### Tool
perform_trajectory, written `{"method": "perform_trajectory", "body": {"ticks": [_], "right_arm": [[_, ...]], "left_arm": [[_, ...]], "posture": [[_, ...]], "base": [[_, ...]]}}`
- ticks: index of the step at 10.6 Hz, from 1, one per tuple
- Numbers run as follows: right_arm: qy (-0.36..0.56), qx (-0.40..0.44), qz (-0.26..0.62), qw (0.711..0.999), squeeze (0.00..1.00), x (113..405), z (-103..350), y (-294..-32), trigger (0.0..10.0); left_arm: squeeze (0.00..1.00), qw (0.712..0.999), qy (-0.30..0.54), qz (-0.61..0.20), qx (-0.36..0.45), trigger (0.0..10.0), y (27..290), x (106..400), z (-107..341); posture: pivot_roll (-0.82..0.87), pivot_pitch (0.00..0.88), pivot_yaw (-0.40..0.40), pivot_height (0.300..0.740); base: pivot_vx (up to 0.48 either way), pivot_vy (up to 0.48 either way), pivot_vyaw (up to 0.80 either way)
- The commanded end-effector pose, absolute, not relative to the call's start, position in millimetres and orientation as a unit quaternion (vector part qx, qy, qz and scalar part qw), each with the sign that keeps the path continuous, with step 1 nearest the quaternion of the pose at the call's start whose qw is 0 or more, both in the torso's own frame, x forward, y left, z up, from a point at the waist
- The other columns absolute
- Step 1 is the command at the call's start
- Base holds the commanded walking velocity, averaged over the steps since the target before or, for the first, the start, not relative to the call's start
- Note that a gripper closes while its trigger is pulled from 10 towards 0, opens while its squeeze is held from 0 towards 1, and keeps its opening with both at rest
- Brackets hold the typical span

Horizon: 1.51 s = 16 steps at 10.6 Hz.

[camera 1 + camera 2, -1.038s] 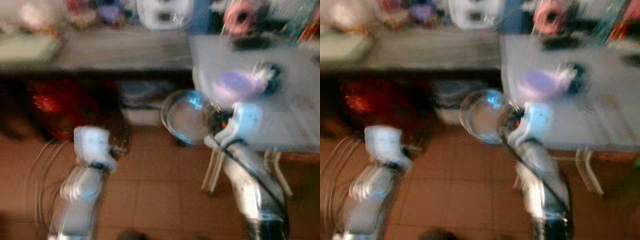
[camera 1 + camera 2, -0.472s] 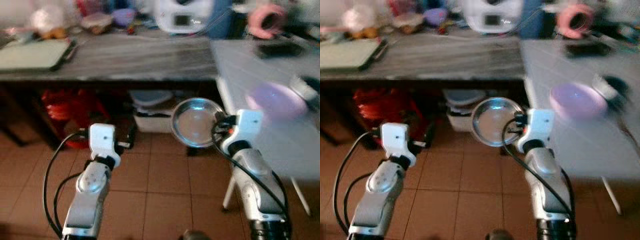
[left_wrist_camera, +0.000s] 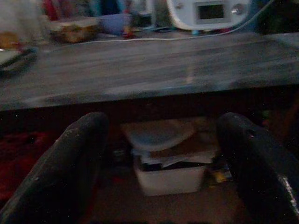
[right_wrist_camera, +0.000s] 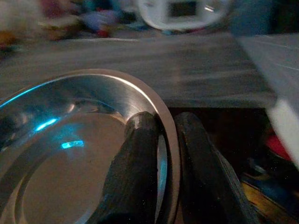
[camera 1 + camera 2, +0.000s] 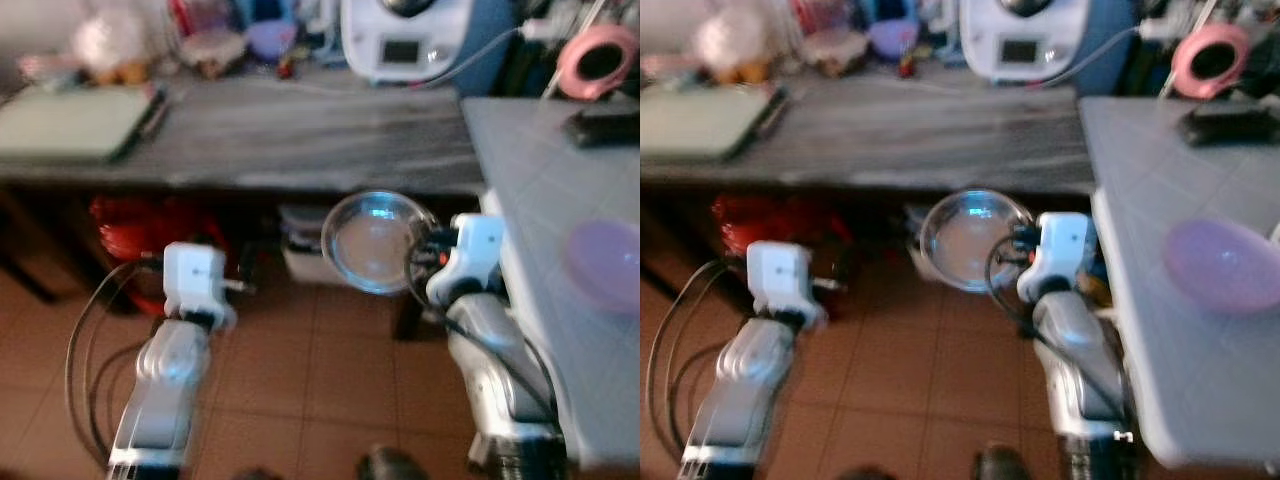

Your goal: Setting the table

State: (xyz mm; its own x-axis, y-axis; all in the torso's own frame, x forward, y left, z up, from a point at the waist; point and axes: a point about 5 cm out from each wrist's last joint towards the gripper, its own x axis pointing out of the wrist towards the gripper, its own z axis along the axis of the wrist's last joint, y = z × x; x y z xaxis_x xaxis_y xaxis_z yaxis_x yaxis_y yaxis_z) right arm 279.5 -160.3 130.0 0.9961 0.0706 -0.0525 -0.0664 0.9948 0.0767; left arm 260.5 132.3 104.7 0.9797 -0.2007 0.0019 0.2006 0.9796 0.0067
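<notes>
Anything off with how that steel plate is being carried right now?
Nothing spilled or damaged. The steel plate is pinched at its rim by the right hand, one finger inside and one outside. It hangs over the floor, not yet over the white table. The left hand is open.

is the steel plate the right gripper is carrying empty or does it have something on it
Empty: the steel plate, pinched at its rim by the right gripper, shows bare shiny metal.

A round, shiny steel plate [image 5: 373,242] sits mid-frame, tilted up toward the camera, held in the air above the tiled floor. Two black fingers [image 4: 136,172] pinch its rim, one on each side.
</notes>
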Motion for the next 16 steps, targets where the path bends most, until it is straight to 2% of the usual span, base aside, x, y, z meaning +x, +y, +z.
{"method": "perform_trajectory", "body": {"ticks": [1, 5, 8, 12, 16], "right_arm": [[0.009, 0.044, 0.051, 0.998, 0.0, 282, 138, -151, 10.0], [0.01, 0.044, 0.062, 0.997, 0.0, 281, 137, -146, 10.0], [0.011, 0.036, 0.051, 0.998, 0.0, 282, 137, -148, 10.0], [0.063, 0.045, -0.04, 0.996, 0.0, 290, 122, -167, 10.0], [0.119, 0.084, -0.051, 0.988, 0.0, 310, 111, -167, 10.0]], "left_arm": [[0.0, 0.996, -0.001, -0.085, 0.016, 10.0, 143, 262, 106], [0.0, 0.996, -0.012, -0.088, 0.03, 10.0, 142, 262, 109], [0.0, 0.995, -0.016, -0.095, 0.035, 10.0, 139, 262, 110], [0.0, 0.995, -0.018, -0.093, 0.037, 10.0, 138, 260, 111], [0.0, 0.996, -0.015, -0.081, 0.025, 10.0, 142, 257, 111]], "posture": [[-0.05, 0.021, 0.042, 0.74], [-0.05, 0.035, 0.044, 0.74], [-0.05, 0.037, 0.046, 0.74], [-0.04, 0.041, 0.048, 0.74], [-0.03, 0.062, 0.058, 0.74]], "base": [[0.416, 0.24, 0.0], [0.397, 0.207, 0.0], [0.48, 0.0, 0.0], [0.48, 0.0, 0.0], [0.0, 0.0, 0.0]]}}
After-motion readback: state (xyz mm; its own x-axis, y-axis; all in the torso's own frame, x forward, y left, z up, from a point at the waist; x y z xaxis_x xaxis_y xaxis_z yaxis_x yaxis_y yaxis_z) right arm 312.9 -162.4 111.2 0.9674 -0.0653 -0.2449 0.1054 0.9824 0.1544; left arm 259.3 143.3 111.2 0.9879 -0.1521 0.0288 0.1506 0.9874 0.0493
